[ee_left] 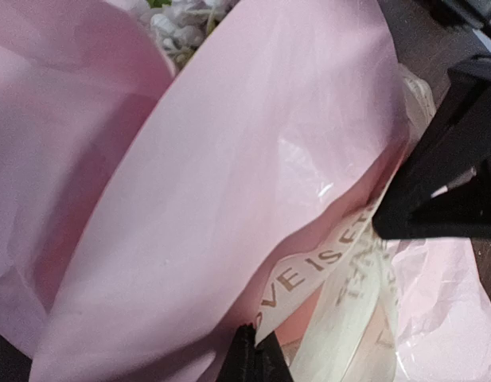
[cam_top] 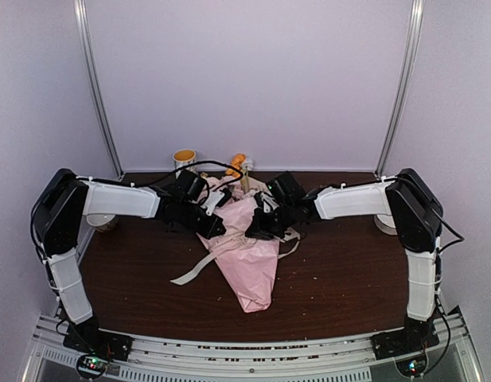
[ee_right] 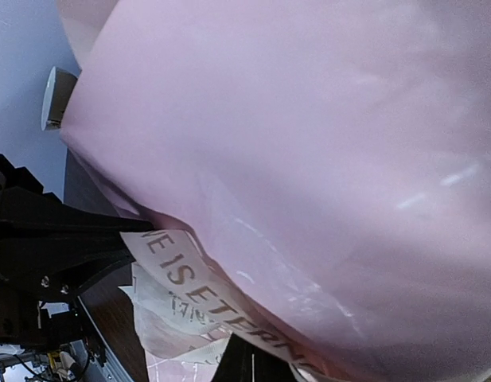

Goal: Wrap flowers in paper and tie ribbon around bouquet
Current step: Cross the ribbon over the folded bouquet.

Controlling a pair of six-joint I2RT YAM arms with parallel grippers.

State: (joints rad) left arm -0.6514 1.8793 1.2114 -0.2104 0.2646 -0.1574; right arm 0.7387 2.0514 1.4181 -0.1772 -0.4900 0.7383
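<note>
A dark brown table (cam_top: 348, 278) stands between pale lilac walls (cam_top: 253, 72). Nearest the arm bases is the narrow tip of the bouquet (cam_top: 251, 270), a cone of pink paper (ee_left: 229, 175) lying about midway across the table, its wide end turned to the far edge. A loose end of the ribbon (cam_top: 193, 269) trails off the cone's left side onto the wood, and a thinner loop shows on its right.

Farther up, both arms meet over the cone's upper half. The left gripper (ee_left: 253, 358) is closed, its tips pinching the lettered ribbon. The right gripper (ee_right: 249, 364) is closed as well, and the same ribbon runs across the paper into its tips. The stretch between the two lies against the paper.

Beyond the grippers the flowers (cam_top: 238, 165) stick out of the wide end, with orange blooms farthest. White ones show in the left wrist view. A yellow mug (cam_top: 184, 159) stands at the far edge, left of the blooms.
</note>
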